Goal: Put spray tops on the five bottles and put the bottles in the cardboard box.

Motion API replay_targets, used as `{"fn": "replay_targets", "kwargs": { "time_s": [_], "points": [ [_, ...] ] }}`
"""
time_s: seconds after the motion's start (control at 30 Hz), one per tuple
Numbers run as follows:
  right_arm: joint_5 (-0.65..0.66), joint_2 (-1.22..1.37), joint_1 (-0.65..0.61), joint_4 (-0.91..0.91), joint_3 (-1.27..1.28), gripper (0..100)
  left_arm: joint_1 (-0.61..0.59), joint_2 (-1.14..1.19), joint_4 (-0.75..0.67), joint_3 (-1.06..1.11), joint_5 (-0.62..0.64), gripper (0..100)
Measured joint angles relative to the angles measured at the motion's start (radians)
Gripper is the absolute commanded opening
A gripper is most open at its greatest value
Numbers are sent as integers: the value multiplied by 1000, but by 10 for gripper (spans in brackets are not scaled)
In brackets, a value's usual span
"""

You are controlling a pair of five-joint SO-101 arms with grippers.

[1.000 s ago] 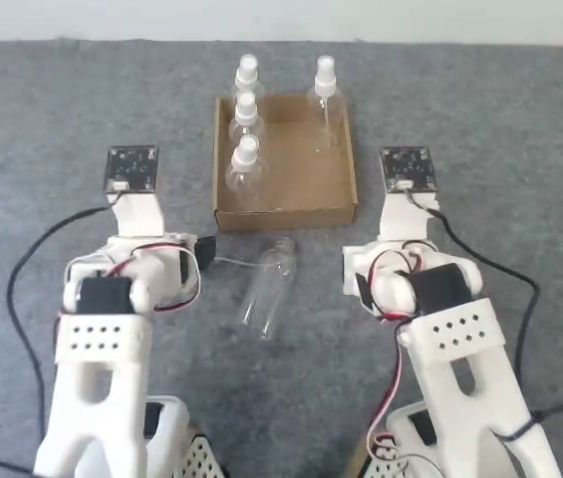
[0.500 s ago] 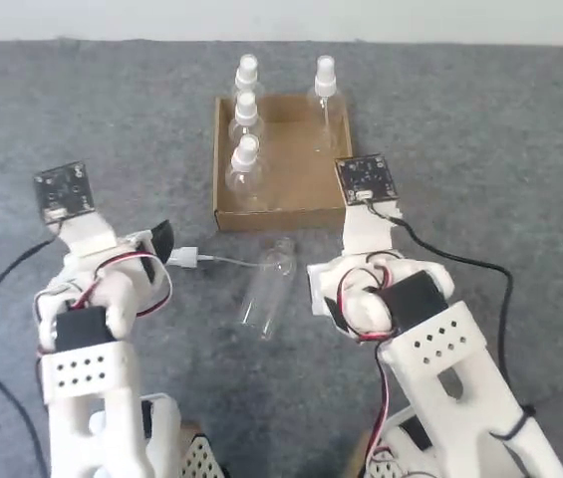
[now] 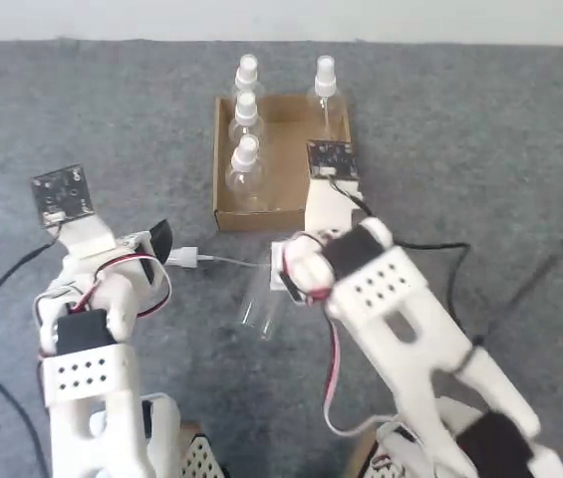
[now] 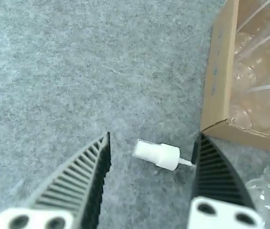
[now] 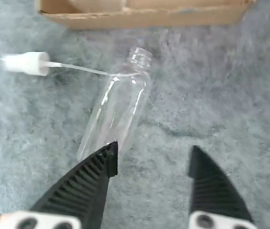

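Bottle (image 5: 118,107) lies uncapped on the carpet, mouth toward twelve o'clock. Right gripper (image 5: 154,148) hangs over its base, jaws spread. Spray top (image 4: 156,153) lies at its ten o'clock, tube reaching the neck, under left gripper (image 4: 154,138), jaws spread either side. Cardboard box (image 3: 286,214) sits beyond at twelve o'clock. Capping step in hand, by my reading; next calls for pinching the top and steadying the glass.

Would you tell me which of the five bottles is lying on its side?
The uncapped bottle on the carpet in front of the cardboard box; the other four stand upright, capped.
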Motion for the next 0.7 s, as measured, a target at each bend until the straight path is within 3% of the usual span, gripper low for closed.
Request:
{"fn": "replay_targets", "kwargs": {
  "time_s": [0.33,0.7],
  "points": [
    [-46,229,-87,0,-137,258,0,0,0,0,5,257],
    [-91,511,-94,0,-330,257,0,0,0,0,5,257]
  ]
}}
